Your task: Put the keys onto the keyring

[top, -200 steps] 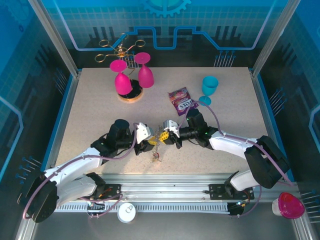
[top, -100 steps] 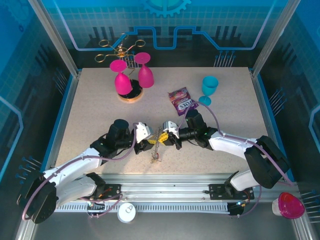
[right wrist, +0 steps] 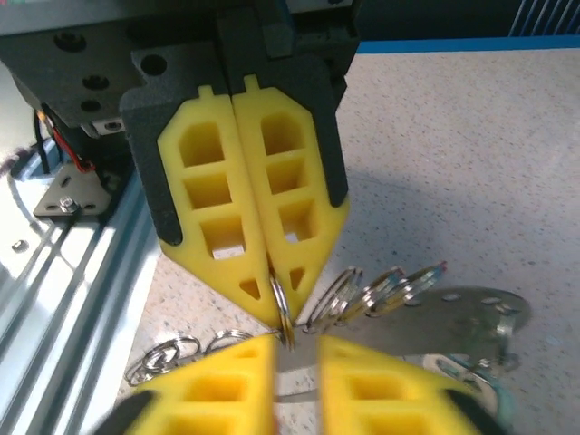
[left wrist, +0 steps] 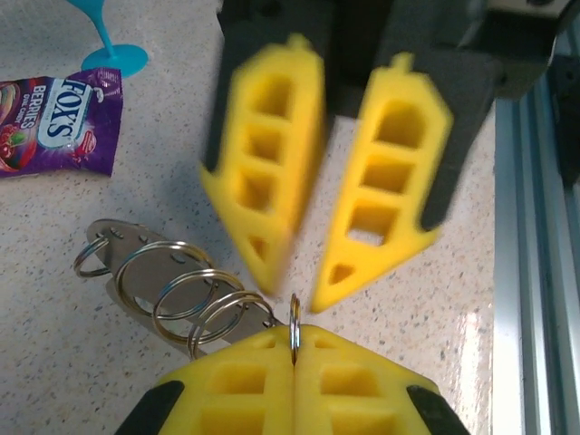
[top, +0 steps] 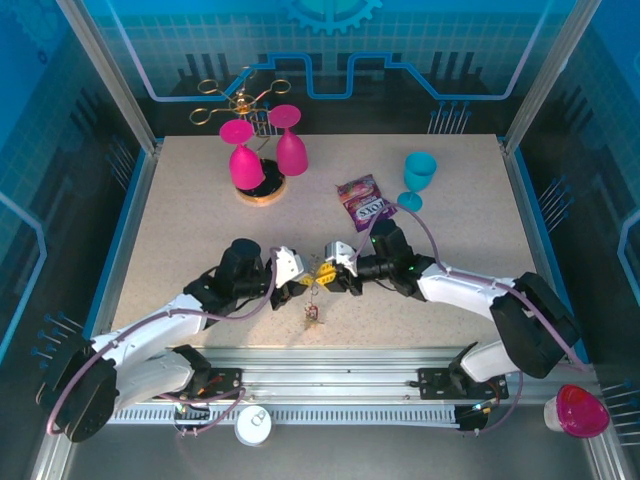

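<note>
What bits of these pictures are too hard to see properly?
- Candy packet: left wrist view, cut off by left edge.
- Teal goblet: same view, bowl cut off by top edge.
- Right gripper: same view, blurred.
- Ring: lower part hidden inside shut left gripper.

Top camera: high at the near side, looking down on the whole desk. Wrist cameras: close, facing each other, both showing the metal ring.

Thin keyring stands edge-on, pinched between closed jaws; ringed silver plate hangs beside.
</note>
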{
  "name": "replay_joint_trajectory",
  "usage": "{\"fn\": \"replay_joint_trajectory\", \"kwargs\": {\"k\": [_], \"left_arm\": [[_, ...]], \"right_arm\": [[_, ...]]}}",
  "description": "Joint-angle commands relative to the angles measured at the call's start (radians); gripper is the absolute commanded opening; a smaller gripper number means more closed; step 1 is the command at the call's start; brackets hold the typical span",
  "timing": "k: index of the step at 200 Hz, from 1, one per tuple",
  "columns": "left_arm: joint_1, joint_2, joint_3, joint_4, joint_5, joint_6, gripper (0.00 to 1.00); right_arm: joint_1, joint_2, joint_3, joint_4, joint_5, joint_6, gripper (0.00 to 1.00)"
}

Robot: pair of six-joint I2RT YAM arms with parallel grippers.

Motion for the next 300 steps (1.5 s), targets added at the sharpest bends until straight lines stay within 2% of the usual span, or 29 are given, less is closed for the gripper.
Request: {"fn": "replay_joint_trajectory", "kwargs": {"k": [1,15,29,66,111,142,198,242,277,300], "left_arm": [[-0.037,-0.019,0.065,-0.102,-0.064,0.100,0.00],[-0.072,-0.006,0.103,-0.170,-0.115,0.167,0.00],[-0.091,0.015,0.136,-0.215,-0.138,0.219,0.00],[-0.107,0.055,0.176,-0.223,-0.132,0.280,0.00],[-0.114,0.057,0.185,-0.210,-0.086,0.314,0.00],[-0.118,0.056,0.187,-0.198,-0.054,0.322,0.00],[-0.116,0.053,0.158,-0.109,-0.043,0.291,0.00],[-0.116,0.029,0.143,-0.100,-0.016,0.287,0.00],[-0.116,0.008,0.132,-0.088,0.008,0.283,0.00],[-0.115,-0.017,0.116,-0.083,0.023,0.232,0.00]], "right_arm": [[0.022,-0.083,0.006,-0.121,0.111,-0.102,0.28],[0.056,-0.126,0.016,-0.206,0.207,-0.188,0.28],[0.074,-0.165,0.008,-0.231,0.252,-0.250,0.27],[0.118,-0.176,0.027,-0.279,0.284,-0.331,0.21],[0.128,-0.148,0.034,-0.253,0.302,-0.334,0.23],[0.129,-0.133,0.034,-0.226,0.285,-0.330,0.23],[0.109,-0.103,-0.014,-0.100,0.173,-0.251,0.18],[0.098,-0.079,-0.022,-0.091,0.195,-0.262,0.16],[0.094,-0.062,-0.023,-0.078,0.206,-0.271,0.00],[0.093,-0.083,-0.051,-0.029,0.225,-0.271,0.00]]}}
